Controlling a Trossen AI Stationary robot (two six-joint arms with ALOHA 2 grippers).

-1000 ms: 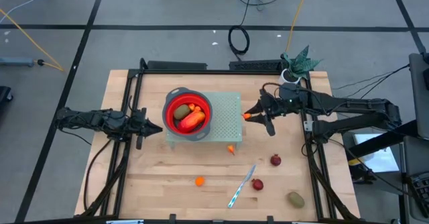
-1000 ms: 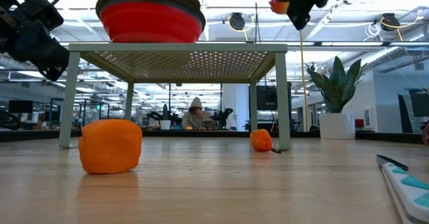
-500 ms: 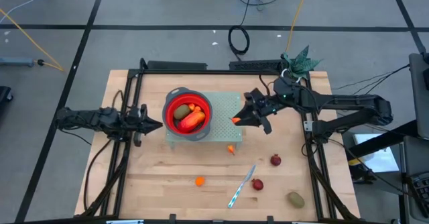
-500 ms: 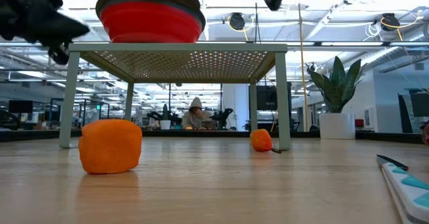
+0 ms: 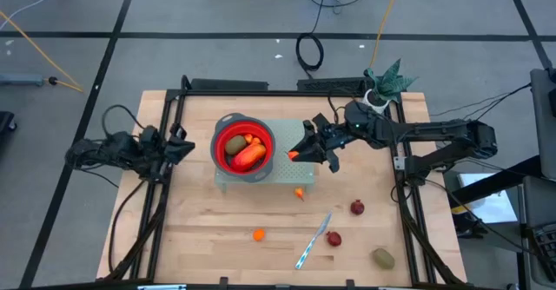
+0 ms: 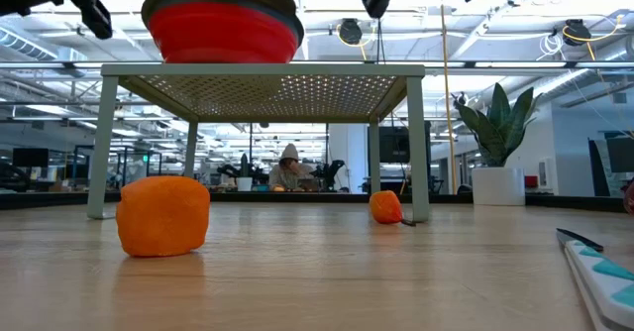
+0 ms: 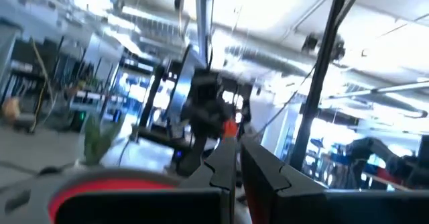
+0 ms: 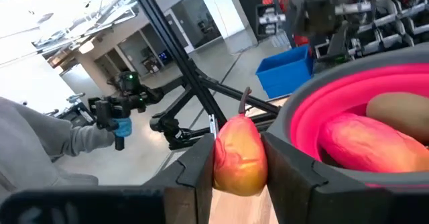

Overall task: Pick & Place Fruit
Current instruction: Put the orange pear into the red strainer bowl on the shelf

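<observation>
Fruit: an orange-red pear [image 8: 239, 153] sits clamped between the right gripper's [image 5: 300, 152] fingers, stem pointing away from the wrist, long axis running along the fingers, held above the perforated stand [image 5: 295, 138]. Red bowl [image 5: 244, 148] lies just beyond the pear toward the left arm, already holding a reddish piece [image 8: 365, 147] and an olive one [image 8: 402, 110], and the next move should be for the left gripper to open and come over the bowl to the pear. Left gripper [image 5: 181, 148], fingers together and empty, is rising and turning, off to the left of the bowl; loose fruit [image 5: 259, 234] is scattered on the table [image 5: 200, 238] with a knife [image 5: 313, 242].
</observation>
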